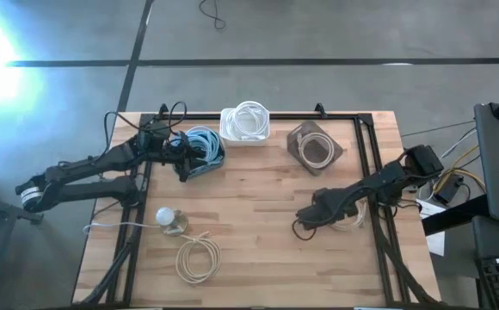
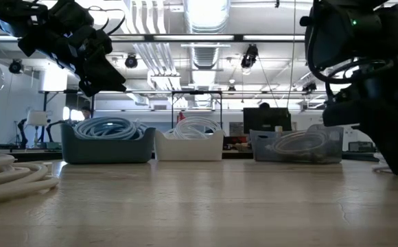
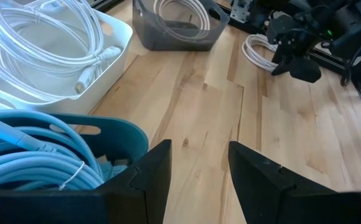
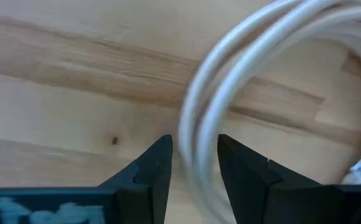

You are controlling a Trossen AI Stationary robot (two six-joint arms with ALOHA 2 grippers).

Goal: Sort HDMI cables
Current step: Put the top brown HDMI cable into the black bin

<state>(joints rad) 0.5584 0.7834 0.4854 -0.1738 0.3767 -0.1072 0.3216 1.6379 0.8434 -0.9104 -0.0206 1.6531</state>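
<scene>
Butcher-block wood table [image 1: 258, 224] under both arms. From the overhead cam I've got three bins in a row along the top edge: a blue bin [image 1: 205, 148] at upper left holding light blue coils [image 1: 201, 140], a white bin [image 1: 247, 125] top centre with white coils [image 1: 249, 116], and a grey bin [image 1: 315, 146] to its right with a beige coil [image 1: 317, 148] in it.

Left gripper [image 3: 197, 167] sits at the upper left of the overhead frame, right at the blue bin's edge. Its wrist cam shows the fingers spread apart with bare wood between them, nothing held, the light blue cable just beside one finger.

Right gripper [image 4: 194, 158] is down at the table, right of centre in the overhead view. Its fingers are apart, straddling a strand of a whitish coil [image 4: 243, 74] lying on the wood. The strand runs through the gap, but I can't tell whether either pad is actually touching it, the view's too tight.

Lower left of the overhead frame: one loose beige coil [image 1: 198, 258] flat on the table, and just above it a round white bulb thing [image 1: 169, 219] with a thin cord [image 1: 116, 226] trailing off to the left.
</scene>
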